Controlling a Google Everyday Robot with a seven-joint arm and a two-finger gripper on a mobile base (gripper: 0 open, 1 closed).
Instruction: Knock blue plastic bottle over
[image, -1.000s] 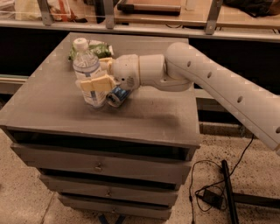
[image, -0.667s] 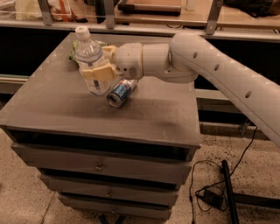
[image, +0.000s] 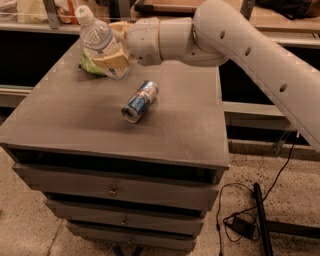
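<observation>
The grey drawer cabinet has a flat, matte top and three shallow drawers stacked under it. The smooth, cream-coloured arm, rounded and tubular, reaches in from the right across the back of the top. It now sits higher and further back than a second ago.

The blue plastic bottle stood on the top a second ago. It is now raised near the back left corner and tilted, its white cap leaning up and to the left. It is clear, ribbed plastic with a white and pale blue label. Its lower end hangs over the green snack bag; whether they touch cannot be told.

The gripper holds the bottle at mid-body. Its tan, blocky fingers are closed on it, one in front and one behind.

The drink can, shiny blue and silver metal, lies on its side at mid-top. A second ago the gripper partly hid it, and it now shows in full, well apart from the bottle.
</observation>
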